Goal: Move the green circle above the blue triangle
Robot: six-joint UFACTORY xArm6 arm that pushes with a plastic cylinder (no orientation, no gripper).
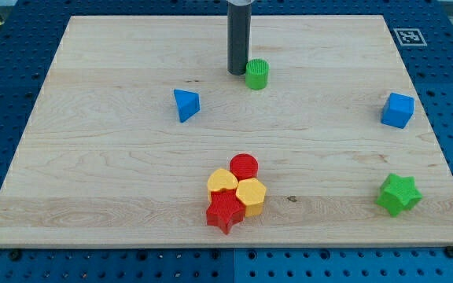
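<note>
Rod upright, my tip touching green circle at view's left.

We've got bright, even light here, soft short shadows under the blocks, maybe slight softness toward the edges.

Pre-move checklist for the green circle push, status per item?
1. My tip in view: ok, at the view's top centre.
2. Tip placement: not ok, it sits on the green circle's left edge; a leftward push needs the right side.
3. Contact between tip and circle: cannot tell, they look close or touching.
4. Circle already above the blue triangle: not ok, it lies up and to the right of it.
5. Path to the spot above the triangle: ok, bare board.
6. Red and yellow cluster out of the way: ok.
</note>
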